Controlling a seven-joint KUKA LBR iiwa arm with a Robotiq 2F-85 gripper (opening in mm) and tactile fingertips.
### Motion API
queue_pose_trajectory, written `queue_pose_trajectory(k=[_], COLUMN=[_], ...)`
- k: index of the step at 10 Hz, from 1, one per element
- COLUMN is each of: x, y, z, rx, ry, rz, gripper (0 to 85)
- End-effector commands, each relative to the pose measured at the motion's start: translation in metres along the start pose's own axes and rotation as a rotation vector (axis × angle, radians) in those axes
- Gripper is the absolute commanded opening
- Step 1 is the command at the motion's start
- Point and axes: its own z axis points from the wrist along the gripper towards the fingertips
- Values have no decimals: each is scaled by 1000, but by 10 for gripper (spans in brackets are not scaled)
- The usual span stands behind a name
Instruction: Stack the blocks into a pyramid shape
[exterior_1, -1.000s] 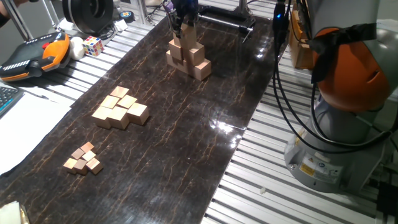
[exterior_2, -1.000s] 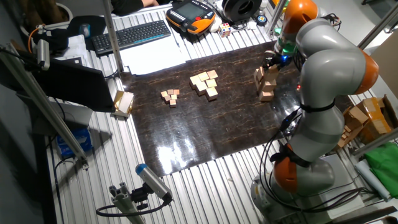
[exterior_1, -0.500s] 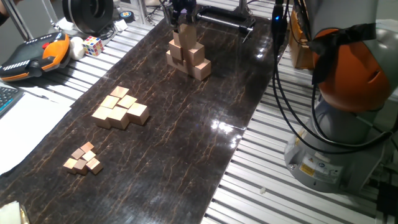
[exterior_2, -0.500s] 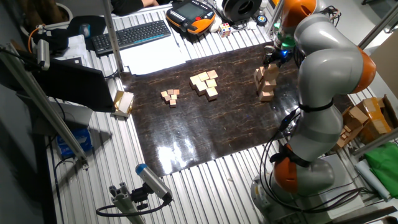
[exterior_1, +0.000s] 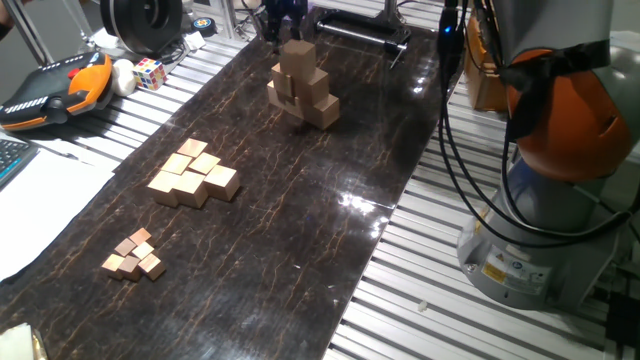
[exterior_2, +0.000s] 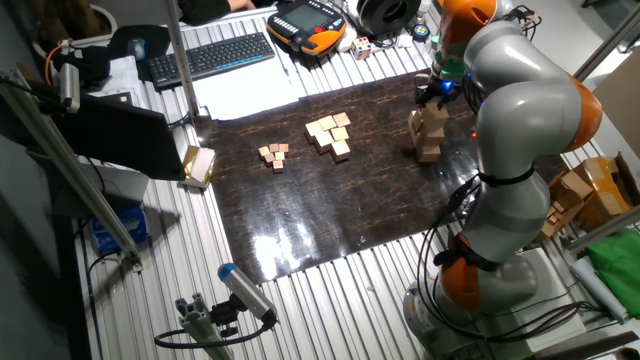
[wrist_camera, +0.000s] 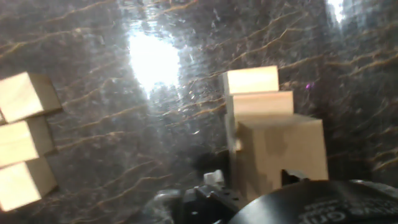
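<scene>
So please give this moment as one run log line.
gripper: above pyramid, state unclear | pyramid: standing, top block placed | medium cubes: untouched

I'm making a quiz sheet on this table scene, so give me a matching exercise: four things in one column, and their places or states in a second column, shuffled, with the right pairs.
Things:
1. stack of large light-tan wooden cubes
2. group of medium tan cubes
3. cluster of tiny tan cubes
4. black two-finger gripper

Places or states:
A. near end of the dark mat, closest to that fixed camera
B. just above the stack's top cube, apart from it
C. far end of the mat, stepped, one cube on top
D. middle of the mat, lying low

Pairs: 1-C, 2-D, 3-A, 4-B
</scene>
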Motion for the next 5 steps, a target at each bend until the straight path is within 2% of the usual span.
queue_pose_trajectory(k=[1, 3, 5], x=[1, 5, 5], y=[2, 7, 8], z=[1, 5, 5], rx=[-14, 1, 2], ry=[7, 4, 18], rz=[21, 23, 11], gripper=[323, 167, 37])
